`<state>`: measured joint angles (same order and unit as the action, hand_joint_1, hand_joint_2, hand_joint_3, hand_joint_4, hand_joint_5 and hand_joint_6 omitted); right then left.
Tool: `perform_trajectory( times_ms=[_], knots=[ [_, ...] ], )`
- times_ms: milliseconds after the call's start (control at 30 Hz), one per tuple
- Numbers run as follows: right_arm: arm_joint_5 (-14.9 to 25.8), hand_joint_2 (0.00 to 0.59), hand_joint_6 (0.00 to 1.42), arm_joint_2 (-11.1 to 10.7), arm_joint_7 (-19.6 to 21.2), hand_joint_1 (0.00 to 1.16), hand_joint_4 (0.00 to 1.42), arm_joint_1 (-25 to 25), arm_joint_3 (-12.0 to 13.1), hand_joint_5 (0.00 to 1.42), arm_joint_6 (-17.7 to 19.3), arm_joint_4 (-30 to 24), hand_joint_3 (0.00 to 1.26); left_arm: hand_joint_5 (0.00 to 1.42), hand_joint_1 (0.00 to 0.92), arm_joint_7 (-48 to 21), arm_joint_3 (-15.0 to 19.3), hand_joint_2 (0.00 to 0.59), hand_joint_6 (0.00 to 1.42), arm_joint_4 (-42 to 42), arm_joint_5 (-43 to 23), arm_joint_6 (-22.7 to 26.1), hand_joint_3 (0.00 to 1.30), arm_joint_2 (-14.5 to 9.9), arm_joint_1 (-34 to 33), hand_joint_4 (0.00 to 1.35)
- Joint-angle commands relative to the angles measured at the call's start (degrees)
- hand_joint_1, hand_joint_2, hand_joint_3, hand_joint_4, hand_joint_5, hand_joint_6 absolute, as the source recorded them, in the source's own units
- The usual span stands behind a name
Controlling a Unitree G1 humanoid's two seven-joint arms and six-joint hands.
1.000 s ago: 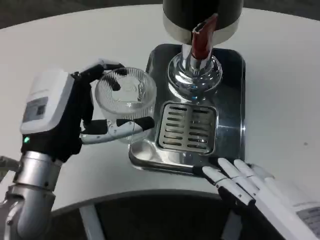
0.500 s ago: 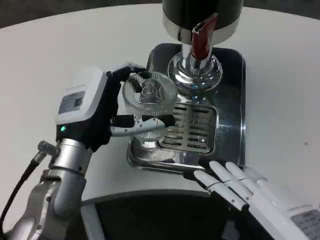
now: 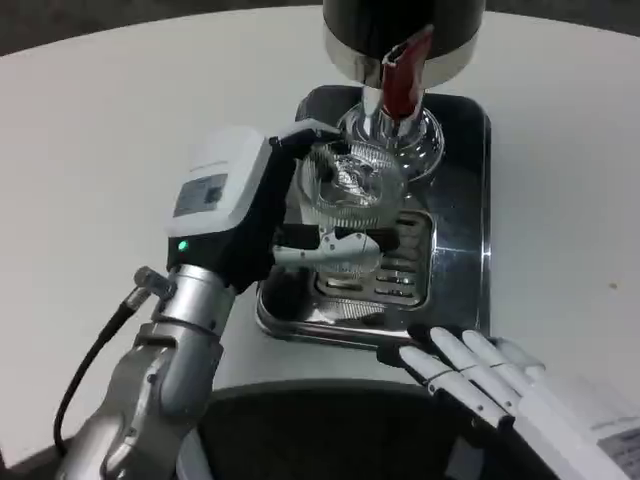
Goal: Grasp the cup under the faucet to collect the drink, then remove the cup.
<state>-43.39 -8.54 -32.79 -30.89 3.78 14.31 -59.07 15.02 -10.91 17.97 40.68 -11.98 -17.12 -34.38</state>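
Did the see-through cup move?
Yes. The left hand carried the cup to the right, from beside the metal tray to over its grate, near the faucet.

The cup (image 3: 352, 190) in the left hand (image 3: 240, 215) is clear glass with fine ribbing, the hand itself white-backed with black fingers and a small green light near its wrist. Just beyond the cup, the faucet (image 3: 400, 80) is red on a black dispenser (image 3: 400, 30) with a shiny chrome base. Beneath the hand lies a mirror-silver drip tray (image 3: 460, 200) with a slotted grille (image 3: 405, 265); the right hand (image 3: 470, 375) nearby has white fingers with black bands, on a white table (image 3: 120, 130).
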Motion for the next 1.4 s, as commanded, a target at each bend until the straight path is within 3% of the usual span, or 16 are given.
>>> perform_trajectory(
  times_ms=[33,300,533,933,1100,1400],
  knots=[
    [0.67,0.437,0.02,-0.04,-0.08,0.43,0.0,-1.27,0.41,0.0,0.98,-0.93,0.1,1.25,0.555,1.72,-1.32,0.026,1.42,1.17,0.3,0.26,0.97,0.74,-1.72,1.07],
    [1.33,0.441,0.02,-0.22,-0.08,0.43,0.0,-1.29,1.18,0.0,0.91,-0.93,0.11,1.23,0.555,1.76,-3.17,0.024,1.42,3.11,1.27,1.04,0.95,0.43,-2.7,1.05],
    [1.36,0.442,0.02,-0.32,-0.21,0.43,0.0,-1.26,0.87,0.0,0.37,-0.93,0.11,1.11,0.529,1.68,-3.79,0.001,1.38,2.99,1.48,1.61,0.87,-0.59,-2.38,0.91],
    [0.15,0.443,0.02,-0.87,-0.63,0.43,0.01,0.56,-1.52,0.0,-2.0,-0.93,0.11,0.93,0.406,1.92,-4.07,0.028,1.26,2.36,2.12,2.31,0.7,-2.29,-2.57,0.67],
    [-0.37,0.443,0.02,-1.67,-0.64,0.43,0.01,1.34,-2.58,0.0,-3.61,-0.93,0.11,0.86,0.295,1.15,-4.33,0.066,1.2,2.64,1.86,1.94,0.61,-2.58,-2.7,0.59],
    [-0.58,0.443,0.02,-3.55,-0.56,0.43,0.01,3.35,-3.85,0.0,-6.61,-0.68,0.11,0.74,0.264,0.6,-4.88,0.074,1.12,3.01,2.07,1.78,0.46,-2.79,-3.49,0.44]
  ],
)
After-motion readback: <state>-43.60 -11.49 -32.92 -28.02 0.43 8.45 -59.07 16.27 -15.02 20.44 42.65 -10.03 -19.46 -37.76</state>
